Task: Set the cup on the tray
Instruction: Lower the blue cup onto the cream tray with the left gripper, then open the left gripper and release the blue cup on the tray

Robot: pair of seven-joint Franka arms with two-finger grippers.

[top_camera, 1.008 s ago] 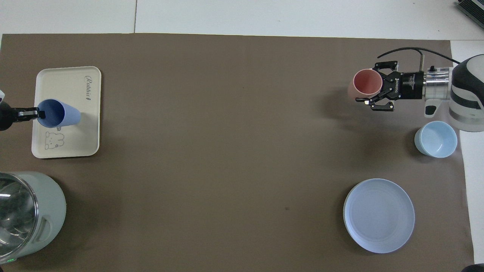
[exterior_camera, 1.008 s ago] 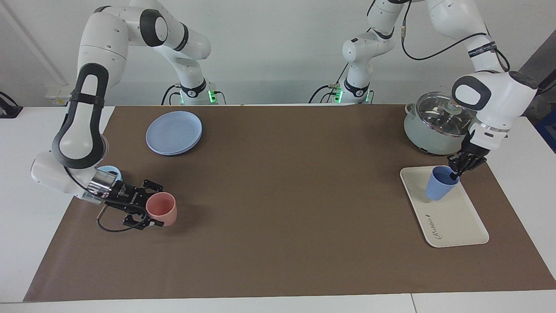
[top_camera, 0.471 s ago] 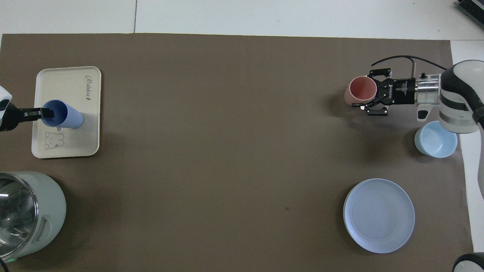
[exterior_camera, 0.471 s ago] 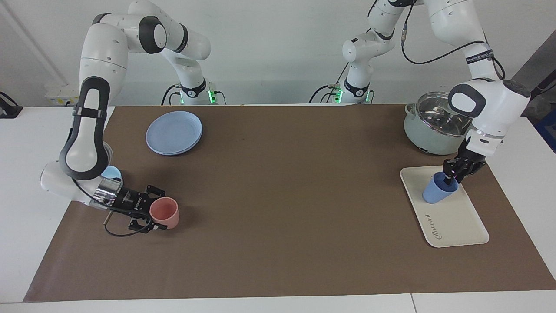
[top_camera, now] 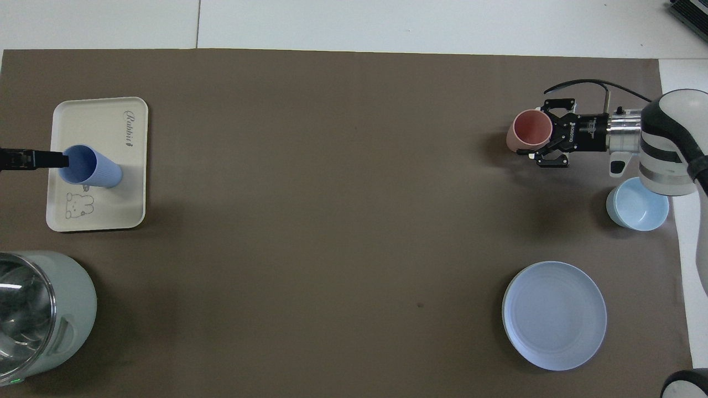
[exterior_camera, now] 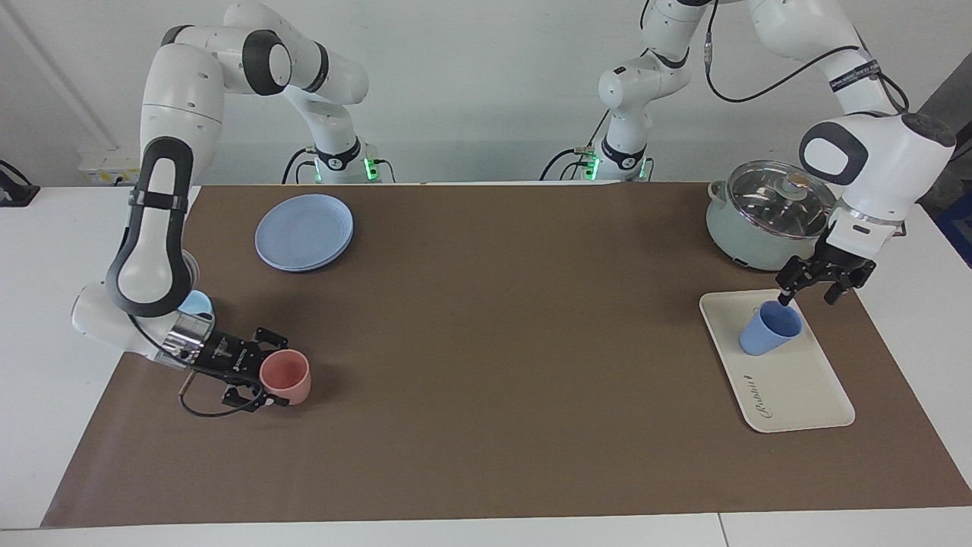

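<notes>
Working across the facing view: the right gripper (exterior_camera: pixel 267 377) sits low at the right arm's end of the table, its fingers spread either side of a pink cup (exterior_camera: pixel 285 375) standing on the brown mat (exterior_camera: pixel 486 342). Whether they actually press on it, I can't tell. A light-blue bowl (exterior_camera: pixel 196 305) sits just beside that arm's wrist, and a round blue plate (exterior_camera: pixel 304 231) lies nearer the robots.

At the left arm's end, a pale-green pot with a glass lid (exterior_camera: pixel 767 215) stands nearer the robots than the cream tray (exterior_camera: pixel 805 395). The periwinkle cup (exterior_camera: pixel 770 328) stands on the tray, mouth up. The left gripper (exterior_camera: pixel 809 292) hangs over the tray's pot-side edge with fingers spread wide and holding nothing; one fingertip is right at the cup's rim, touching or not I can't say.

My worry: that fingertip. If it catches the rim when the arm pulls away, the light cup probably tips or skids off the tray. Looks like the place is basically done otherwise.
</notes>
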